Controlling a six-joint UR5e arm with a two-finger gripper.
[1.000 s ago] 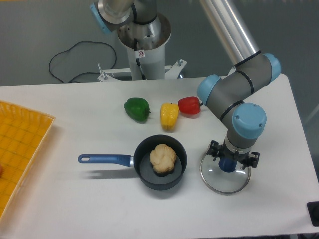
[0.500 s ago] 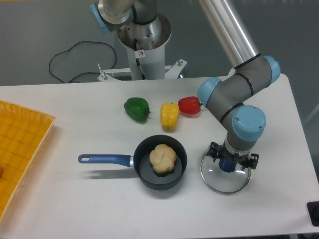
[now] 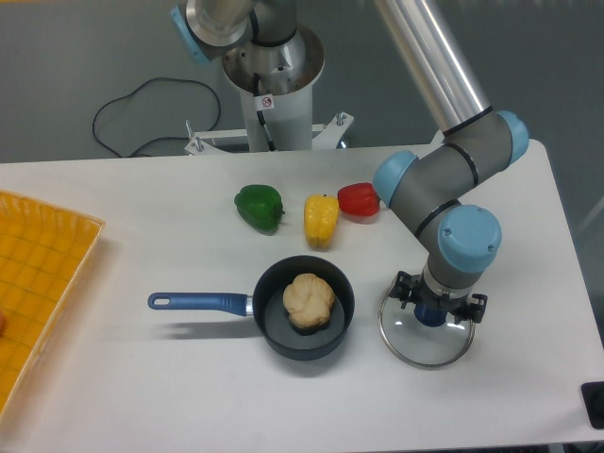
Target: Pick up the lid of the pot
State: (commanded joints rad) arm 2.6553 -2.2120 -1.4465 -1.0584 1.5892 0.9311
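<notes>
– Where's the glass pot lid [image 3: 415,351] in the fixed camera's view?
– Flat on the table [image 3: 170,396], near the black frying pan [image 3: 304,349], with the gripper [image 3: 442,298] right over its blue knob [image 3: 430,315]
– And the fingers?
– Spread apart, one on each side of the knob; whether they touch it I can't tell
– Anything farther back?
– A green pepper [image 3: 260,207], a yellow pepper [image 3: 321,223] and a red pepper [image 3: 359,199]
</notes>
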